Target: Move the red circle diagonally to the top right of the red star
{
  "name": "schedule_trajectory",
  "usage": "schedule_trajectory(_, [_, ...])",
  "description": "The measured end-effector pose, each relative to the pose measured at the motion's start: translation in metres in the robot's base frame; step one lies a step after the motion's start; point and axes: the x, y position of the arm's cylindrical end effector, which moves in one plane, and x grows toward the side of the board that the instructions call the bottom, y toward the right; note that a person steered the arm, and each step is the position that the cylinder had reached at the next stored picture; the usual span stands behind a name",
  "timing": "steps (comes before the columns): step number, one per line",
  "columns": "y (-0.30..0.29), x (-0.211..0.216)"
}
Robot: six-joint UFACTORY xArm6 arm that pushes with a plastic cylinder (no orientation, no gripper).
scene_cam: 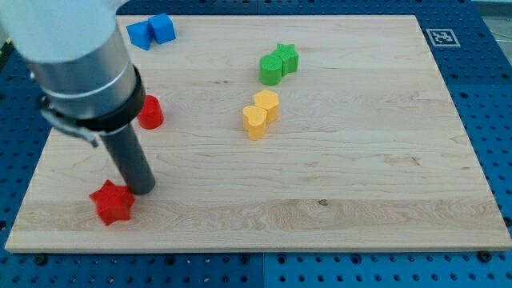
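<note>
My tip [143, 190] stood just right of the red star [111, 202]; no gripper existed, while the red circle [150, 112], near the counter's [360, 176] left edge, looked light, rigid, best pushed low on its side.

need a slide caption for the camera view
My tip rests just right of the red star, with the red circle above it.

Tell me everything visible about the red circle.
The red circle is a short, solid red cylinder that looks like painted wood or plastic, standing upright on its flat base on the wooden board, near the view's left edge. The arm's grey housing hides its left part. It sits above the red star in the view, well apart from it. My tip rests beside the star's upper right, not touching the circle.
</note>
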Motion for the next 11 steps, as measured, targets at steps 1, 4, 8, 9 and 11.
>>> schedule_trajectory(1, [-0.016,0.003])
schedule_trajectory(4, [-0.114,-0.071])
schedule_trajectory(8, [-0.025,-0.119])
schedule_trajectory(9, [-0.007,-0.102])
schedule_trajectory(11, [-0.022,-0.163])
